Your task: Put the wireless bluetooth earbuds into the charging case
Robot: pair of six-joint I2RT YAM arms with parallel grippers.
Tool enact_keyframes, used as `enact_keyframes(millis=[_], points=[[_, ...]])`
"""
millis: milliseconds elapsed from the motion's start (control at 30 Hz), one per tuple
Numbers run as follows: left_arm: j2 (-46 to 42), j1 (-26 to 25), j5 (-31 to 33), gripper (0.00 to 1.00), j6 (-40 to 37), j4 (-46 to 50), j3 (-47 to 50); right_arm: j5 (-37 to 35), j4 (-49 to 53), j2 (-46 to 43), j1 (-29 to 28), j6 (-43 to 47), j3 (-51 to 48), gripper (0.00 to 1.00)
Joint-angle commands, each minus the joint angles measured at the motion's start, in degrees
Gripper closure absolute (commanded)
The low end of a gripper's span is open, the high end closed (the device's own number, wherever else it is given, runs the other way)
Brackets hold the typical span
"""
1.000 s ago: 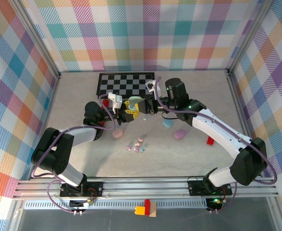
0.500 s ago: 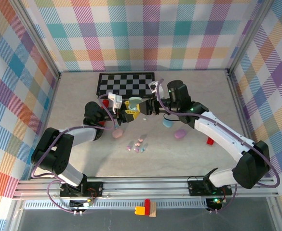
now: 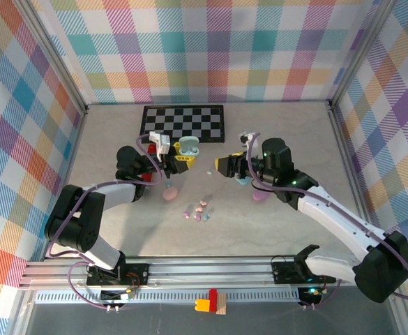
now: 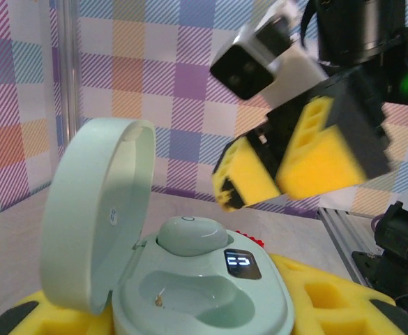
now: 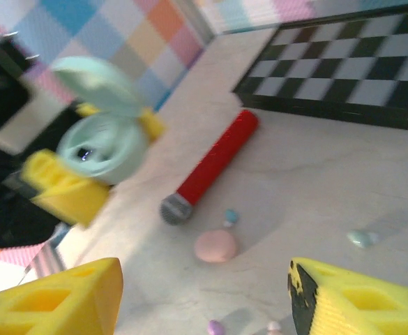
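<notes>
Over the tabletop (image 3: pixel 113 132), right gripper (image 3: pixel 224 166): fingers are spread, nothing is held.
Left gripper (image 3: pixel 180 156): clamped on the open charging case (image 4: pixel 202 296).
Earbuds (image 3: pixel 199 211): scattered on tabletop; judged light, slick, best pinched across the body.

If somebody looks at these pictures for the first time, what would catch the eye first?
The open mint charging case draws the eye first: the left tool holds it with the lid up, one earbud seated and the other pocket empty. Just right of it in the top view hangs the right tool, open and empty. Below them in that view, on the table, lies a small cluster of pastel earbuds.
</notes>
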State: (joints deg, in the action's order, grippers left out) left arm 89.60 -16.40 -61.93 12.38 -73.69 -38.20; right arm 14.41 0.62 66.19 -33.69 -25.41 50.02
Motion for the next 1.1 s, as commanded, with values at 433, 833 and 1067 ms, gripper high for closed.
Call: enact_keyframes(millis=[433,833,1067], points=[[-7.7,8.1,1.9,0.67,-0.9,-3.4,7.7,-1.6,31.7,44.6,0.8,10.5,34.1,0.42],[-9.6,8.7,2.4,0.67,-0.9,-3.2,8.5,1.3,33.5,60.2,0.9,10.7,46.1,0.41],[-9.2,8.7,2.1,0.67,-0.5,-3.3,7.9,2.4,33.7,60.3,0.9,10.9,45.3,0.42]])
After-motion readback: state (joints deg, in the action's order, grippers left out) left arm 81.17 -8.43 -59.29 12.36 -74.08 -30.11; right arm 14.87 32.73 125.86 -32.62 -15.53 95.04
